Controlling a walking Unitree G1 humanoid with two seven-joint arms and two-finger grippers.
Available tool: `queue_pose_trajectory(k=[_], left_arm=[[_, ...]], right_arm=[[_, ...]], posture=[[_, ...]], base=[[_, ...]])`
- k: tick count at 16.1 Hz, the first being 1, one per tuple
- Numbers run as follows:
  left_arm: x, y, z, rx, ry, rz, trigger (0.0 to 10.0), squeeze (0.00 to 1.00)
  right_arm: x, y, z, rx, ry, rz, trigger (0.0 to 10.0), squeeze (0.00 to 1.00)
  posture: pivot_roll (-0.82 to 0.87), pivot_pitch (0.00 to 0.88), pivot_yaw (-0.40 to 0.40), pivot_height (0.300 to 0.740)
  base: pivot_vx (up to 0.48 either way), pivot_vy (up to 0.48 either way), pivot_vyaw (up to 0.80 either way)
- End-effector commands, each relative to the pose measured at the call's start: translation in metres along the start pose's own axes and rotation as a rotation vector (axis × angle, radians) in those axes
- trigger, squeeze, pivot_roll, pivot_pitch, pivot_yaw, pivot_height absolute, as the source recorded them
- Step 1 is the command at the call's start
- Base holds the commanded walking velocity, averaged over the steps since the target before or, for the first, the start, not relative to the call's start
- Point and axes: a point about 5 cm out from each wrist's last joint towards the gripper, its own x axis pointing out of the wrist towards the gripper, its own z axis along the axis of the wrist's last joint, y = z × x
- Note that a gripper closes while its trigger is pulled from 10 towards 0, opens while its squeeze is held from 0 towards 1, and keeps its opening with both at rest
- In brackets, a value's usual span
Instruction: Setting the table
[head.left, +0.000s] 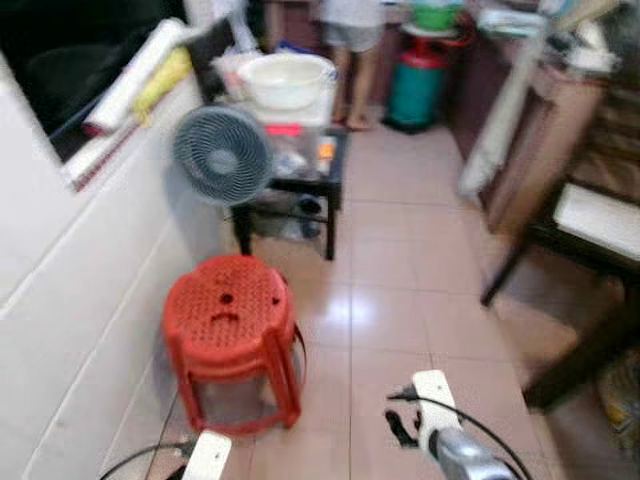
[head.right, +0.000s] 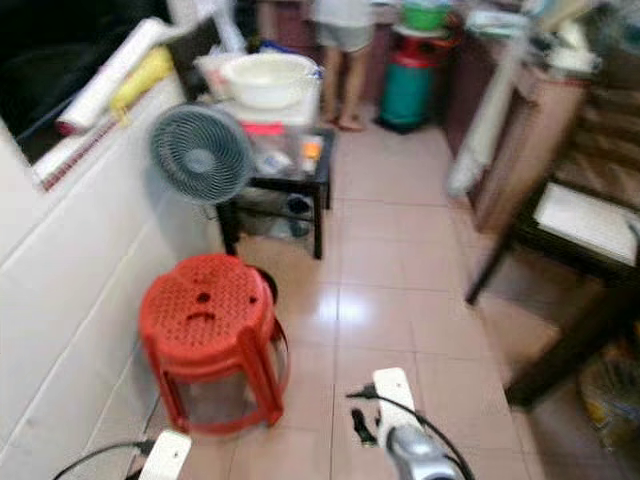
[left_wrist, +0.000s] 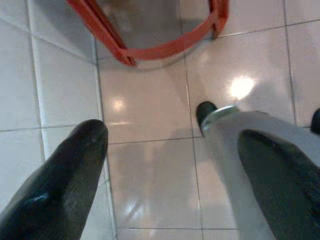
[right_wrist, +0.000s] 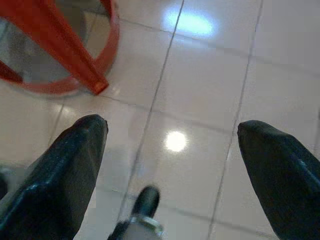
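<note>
Both arms hang low, left claw (left_wrist: 170, 165) and right claw (right_wrist: 170, 165) fingers spread apart.

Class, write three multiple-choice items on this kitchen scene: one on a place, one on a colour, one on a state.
1. Where does the cream basin sit?
A on the floor
B on the low black table
C on the stool
2. What colour is the stool?
A red
B blue
C white
3. How are the left pincer and right pincer?
A both open, empty
B both shut
C holding plates

B: the basin tops the table. A: the stool is red. A: fingers spread over bare tiles.
</note>
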Motion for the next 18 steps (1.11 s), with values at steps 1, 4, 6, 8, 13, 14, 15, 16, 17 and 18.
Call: queue_pose_trajectory(k=[1,4,6,8,13,14,15,16,17,18], left_arm=[[-0.001,-0.004,-0.004,0.004,0.013,-0.007,10.0,0.00],[-0.004,-0.008,-0.015,-0.038,0.030,0.013,10.0,0.00],[-0.008,-0.012,-0.027,-0.067,0.059,0.019,10.0,0.00],[-0.008,-0.011,-0.029,-0.067,0.064,0.022,10.0,0.00],[-0.005,-0.001,-0.020,-0.106,0.043,0.056,10.0,0.00],[-0.005,0.007,-0.019,-0.105,0.044,0.064,10.0,0.00],[-0.005,0.015,-0.021,-0.110,0.050,0.081,10.0,0.00],[-0.005,0.017,-0.020,-0.122,0.046,0.088,10.0,0.00],[-0.004,0.019,-0.017,-0.133,0.035,0.091,10.0,0.00],[0.000,0.027,-0.003,-0.108,0.011,0.087,10.0,0.00]], right_arm=[[0.001,0.004,0.000,-0.014,0.011,0.023,10.0,0.00],[0.002,0.005,0.003,-0.056,0.018,0.042,10.0,0.00],[0.003,0.007,0.008,-0.090,0.017,0.055,10.0,0.00],[0.003,0.007,0.009,-0.099,0.017,0.058,10.0,0.00],[0.005,0.016,0.013,-0.064,-0.006,0.049,10.0,0.00],[0.005,0.016,0.014,-0.039,-0.011,0.039,10.0,0.00],[0.004,0.017,0.010,-0.017,-0.006,0.033,10.0,0.00],[0.003,0.009,0.009,0.012,-0.002,0.016,10.0,0.00],[0.003,0.006,0.009,0.032,-0.001,0.006,10.0,0.00],[0.002,0.002,0.006,0.051,0.006,-0.002,10.0,0.00]], posture=[[-0.07,0.000,-0.069,0.740],[-0.05,0.000,-0.094,0.740],[-0.02,0.000,-0.116,0.740],[0.00,0.000,-0.138,0.740],[0.03,0.000,-0.135,0.740],[0.04,0.000,-0.132,0.740],[0.04,0.000,-0.134,0.740],[0.05,0.012,-0.138,0.740],[0.06,0.030,-0.138,0.740],[0.05,0.040,-0.119,0.740]], base=[[0.000,0.000,0.00],[0.000,0.000,0.00],[0.000,0.000,0.00],[0.000,0.000,0.00],[0.000,0.000,0.00],[0.000,0.000,0.00],[0.000,0.000,0.00],[0.000,0.000,0.00],[0.000,0.000,0.00],[0.000,0.000,0.00]])
